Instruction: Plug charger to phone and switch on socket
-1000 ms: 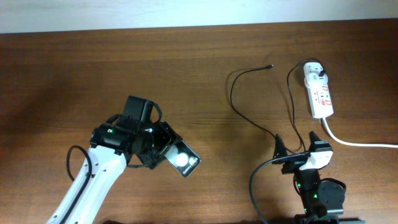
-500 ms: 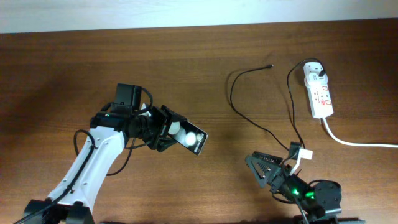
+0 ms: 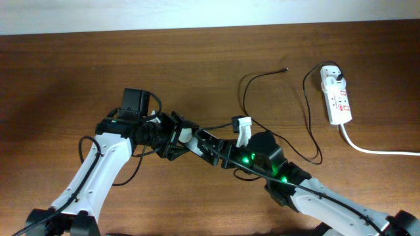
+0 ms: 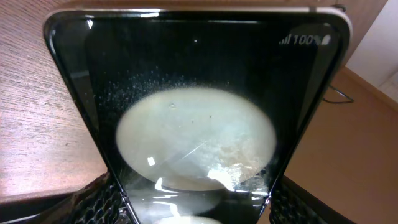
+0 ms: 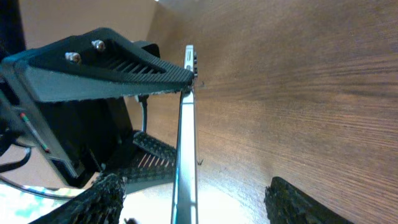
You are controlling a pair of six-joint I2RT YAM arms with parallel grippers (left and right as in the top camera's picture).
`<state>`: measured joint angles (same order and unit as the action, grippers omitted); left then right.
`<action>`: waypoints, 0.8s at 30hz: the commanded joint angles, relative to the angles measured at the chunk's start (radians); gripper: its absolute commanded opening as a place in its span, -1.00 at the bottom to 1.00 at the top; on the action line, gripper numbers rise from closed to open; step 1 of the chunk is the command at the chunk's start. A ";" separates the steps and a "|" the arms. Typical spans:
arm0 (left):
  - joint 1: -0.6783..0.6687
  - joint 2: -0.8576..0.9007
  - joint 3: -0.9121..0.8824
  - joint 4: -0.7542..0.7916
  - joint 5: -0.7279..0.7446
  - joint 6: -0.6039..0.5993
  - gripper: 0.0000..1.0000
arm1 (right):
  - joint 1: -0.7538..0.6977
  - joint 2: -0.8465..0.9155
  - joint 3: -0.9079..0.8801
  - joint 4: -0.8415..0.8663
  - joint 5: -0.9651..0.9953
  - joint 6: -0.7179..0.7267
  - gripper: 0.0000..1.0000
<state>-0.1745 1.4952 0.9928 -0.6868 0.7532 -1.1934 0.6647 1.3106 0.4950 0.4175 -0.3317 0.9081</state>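
1. Brown wood-grain table from overhead, pale wall strip along 12 o'clock.
2. Centre-left, toward 9 o'clock: phone clamped by its near end in the left gripper, apparently lifted off the wood. Glass washed with glare, "100%" at the far corner.
3. Reaching in from 5 o'clock: right gripper, jaws apart, straddling the phone's thin edge with clear gaps on both sides in the wrist view.
4. Judged a stiff, light slab, glossy and slippery on the face, breakable if dropped. Best taken by the long side edges with a modest squeeze, leaving the port end clear.
5. Toward 1 o'clock: charger, thin black cable looping loose over the wood. Connector tip lying free, well apart from the phone and both grippers. White plug head apparently seated in the socket's 12 o'clock end.
6. Judged limp and near weightless, likely to flop unless pinched just behind the tip. Tip itself small and easy to bend.
7. At 2 o'clock: socket, white strip with red markings, thick white cord trailing toward 3 o'clock. Switch position too small to tell.
8. No container anywhere in shot.
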 commanded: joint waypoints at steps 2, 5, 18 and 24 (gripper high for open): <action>0.001 -0.006 0.008 0.005 0.040 -0.006 0.20 | 0.088 0.018 0.032 0.014 0.211 -0.040 0.15; 0.001 -0.006 0.008 0.005 0.064 -0.006 0.21 | 0.088 0.018 0.032 0.018 0.208 -0.040 -0.21; 0.001 -0.006 0.008 -0.004 0.098 0.048 0.33 | 0.088 0.018 0.032 0.038 0.076 -0.035 -0.92; 0.090 -0.075 0.054 -0.041 0.188 0.372 0.89 | 0.085 0.018 0.032 0.106 0.077 0.214 -0.92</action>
<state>-0.1474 1.4929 1.0023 -0.6975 0.8768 -1.0168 0.7441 1.3308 0.5068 0.4911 -0.2184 0.9901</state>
